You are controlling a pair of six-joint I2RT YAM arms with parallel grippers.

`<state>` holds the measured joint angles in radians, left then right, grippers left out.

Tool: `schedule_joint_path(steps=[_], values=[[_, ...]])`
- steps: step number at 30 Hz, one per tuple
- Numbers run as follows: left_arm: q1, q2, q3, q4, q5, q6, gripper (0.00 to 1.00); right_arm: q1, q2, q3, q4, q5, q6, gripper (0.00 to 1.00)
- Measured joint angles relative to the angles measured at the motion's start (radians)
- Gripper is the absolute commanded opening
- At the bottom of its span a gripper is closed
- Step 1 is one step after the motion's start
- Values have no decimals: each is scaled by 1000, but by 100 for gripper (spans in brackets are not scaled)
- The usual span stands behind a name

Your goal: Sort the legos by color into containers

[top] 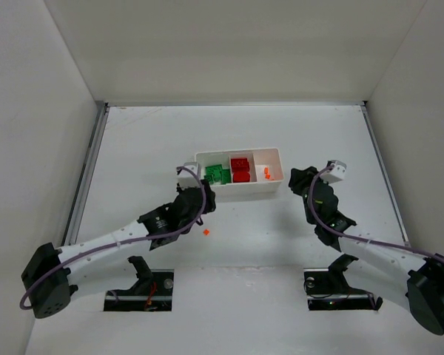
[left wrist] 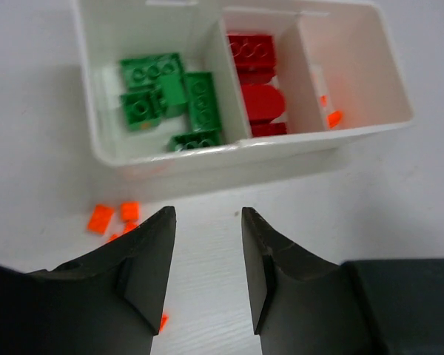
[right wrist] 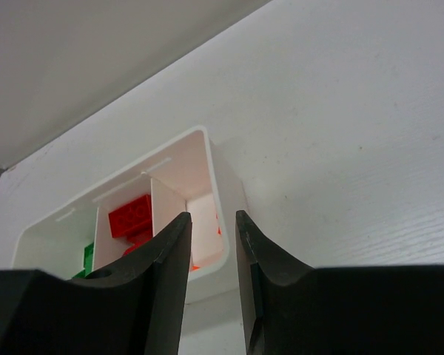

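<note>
The white tray [top: 237,154] holds green bricks [top: 217,174] in its left compartment, red bricks [top: 240,170] in the middle and orange bits [top: 264,174] in the right. My left gripper [top: 204,189] is open and empty at the tray's front left corner. In the left wrist view the tray [left wrist: 207,159] lies just beyond my gripper [left wrist: 207,222], with green bricks [left wrist: 170,100], red bricks [left wrist: 255,81] and an orange bit [left wrist: 333,117] inside. Loose orange bits [left wrist: 115,216] lie on the table by the left finger. My right gripper [top: 296,178] is open and empty right of the tray.
One orange bit [top: 206,232] lies on the table under the left arm. The right wrist view shows the tray's right end [right wrist: 214,177] beyond my gripper [right wrist: 212,222], with a red brick [right wrist: 131,216] inside. White walls enclose the table on three sides.
</note>
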<state>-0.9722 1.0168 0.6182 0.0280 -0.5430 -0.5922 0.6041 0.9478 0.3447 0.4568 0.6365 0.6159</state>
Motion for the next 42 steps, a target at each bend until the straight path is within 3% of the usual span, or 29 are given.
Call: schedule_joint_path(steps=[4, 9, 20, 37, 42], values=[[35, -50, -100, -79, -19, -44, 37, 10, 28, 0, 0, -3, -10, 38], [100, 24, -135, -102, -17, -55, 35, 35, 59, 3, 0, -10, -22, 39], [190, 240, -143, 53, 51, -11, 35, 67, 101, 25, 16, -31, -44, 40], [235, 342, -145, 162, 93, 36, 32, 93, 129, 42, 23, -47, -55, 40], [235, 356, -142, 178, 87, 43, 21, 100, 131, 42, 23, -47, -59, 40]])
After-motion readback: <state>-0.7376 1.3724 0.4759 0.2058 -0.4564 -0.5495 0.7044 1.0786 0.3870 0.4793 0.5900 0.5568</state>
